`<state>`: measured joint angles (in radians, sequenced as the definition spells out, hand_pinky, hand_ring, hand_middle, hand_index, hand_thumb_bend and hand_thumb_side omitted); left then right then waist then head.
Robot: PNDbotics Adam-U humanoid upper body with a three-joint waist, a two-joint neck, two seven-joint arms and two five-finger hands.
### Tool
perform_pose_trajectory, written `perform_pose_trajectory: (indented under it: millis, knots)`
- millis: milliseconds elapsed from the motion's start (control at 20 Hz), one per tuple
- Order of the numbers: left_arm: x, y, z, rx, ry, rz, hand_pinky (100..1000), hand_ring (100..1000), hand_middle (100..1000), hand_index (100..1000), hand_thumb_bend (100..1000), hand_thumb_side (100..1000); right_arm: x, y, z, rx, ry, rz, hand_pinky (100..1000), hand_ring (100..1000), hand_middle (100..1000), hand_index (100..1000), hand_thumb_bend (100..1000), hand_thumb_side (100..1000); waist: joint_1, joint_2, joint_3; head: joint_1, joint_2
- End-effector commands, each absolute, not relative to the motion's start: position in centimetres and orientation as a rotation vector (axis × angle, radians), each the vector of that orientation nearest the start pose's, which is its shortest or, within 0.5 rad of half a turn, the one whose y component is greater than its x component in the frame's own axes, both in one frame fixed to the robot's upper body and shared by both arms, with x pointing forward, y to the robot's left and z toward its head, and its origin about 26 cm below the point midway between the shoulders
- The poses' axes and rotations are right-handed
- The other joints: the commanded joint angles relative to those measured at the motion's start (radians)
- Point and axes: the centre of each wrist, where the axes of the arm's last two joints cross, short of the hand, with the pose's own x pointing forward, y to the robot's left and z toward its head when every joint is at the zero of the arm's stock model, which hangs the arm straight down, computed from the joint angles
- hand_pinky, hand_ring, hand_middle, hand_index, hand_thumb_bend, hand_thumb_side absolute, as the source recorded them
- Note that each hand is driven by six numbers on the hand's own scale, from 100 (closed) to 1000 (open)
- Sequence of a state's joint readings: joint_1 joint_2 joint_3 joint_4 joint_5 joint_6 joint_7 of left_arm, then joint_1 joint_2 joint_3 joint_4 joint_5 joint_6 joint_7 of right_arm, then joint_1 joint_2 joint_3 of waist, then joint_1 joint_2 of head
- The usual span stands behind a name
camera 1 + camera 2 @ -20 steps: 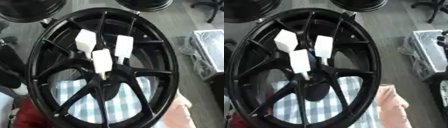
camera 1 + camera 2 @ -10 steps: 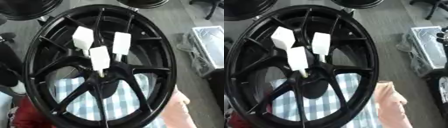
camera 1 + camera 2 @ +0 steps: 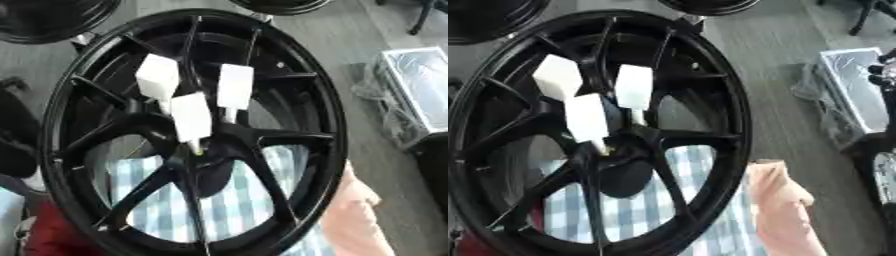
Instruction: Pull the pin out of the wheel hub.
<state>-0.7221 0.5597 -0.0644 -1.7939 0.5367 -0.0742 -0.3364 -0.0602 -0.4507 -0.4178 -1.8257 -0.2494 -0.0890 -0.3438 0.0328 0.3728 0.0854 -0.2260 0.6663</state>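
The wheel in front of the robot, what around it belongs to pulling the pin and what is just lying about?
For the job:
black wheel
three white pins standing out of its hub

Lying about:
blue checked cloth behind the spokes
clear plastic-wrapped box on the floor at right
other dark wheels at the top edge

A robot hand is in view at the right edge.

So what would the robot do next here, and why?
Probably bring a hand in toward the nearest white pin. Three white pins stick out of the black wheel near its hub, all apparently in place, and no robot hand shows near them, so reaching comes before pulling.
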Motion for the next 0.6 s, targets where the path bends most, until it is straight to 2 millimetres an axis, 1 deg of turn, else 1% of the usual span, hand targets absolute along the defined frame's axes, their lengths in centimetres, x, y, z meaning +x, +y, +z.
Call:
perform_pose_trajectory:
  millis: [50, 250, 450, 600]
  knots:
    - [33.5, 26.0, 34.4, -0.448, -2.424, -0.983, 788, 969, 783, 792, 100, 571, 25.8, -42.4, 16.7, -0.691, -2.104, -0.336, 706, 657, 617, 847, 100, 528, 0.001, -0.028, -0.003, 0.002, 0.0]
    - [32.5, 26.1, 37.6, -0.402, -2.421, -1.183, 791, 975, 807, 801, 100, 555, 25.8, -42.3, 16.7, -0.694, -2.102, -0.327, 706, 657, 617, 847, 100, 528, 0.008, -0.027, -0.006, 0.004, 0.0]
    - [31.6, 26.3, 40.3, -0.247, -2.418, -1.38, 789, 958, 808, 805, 100, 499, 25.6, -42.3, 16.8, -0.704, -2.101, -0.32, 706, 657, 617, 847, 100, 527, 0.016, -0.025, -0.007, 0.004, -0.001]
    - [31.3, 25.8, 42.1, -0.12, -2.418, -1.551, 789, 942, 806, 809, 100, 438, 25.5, -42.2, 16.5, -0.714, -2.09, -0.311, 706, 657, 617, 847, 100, 527, 0.022, -0.026, -0.006, 0.0, 0.0]
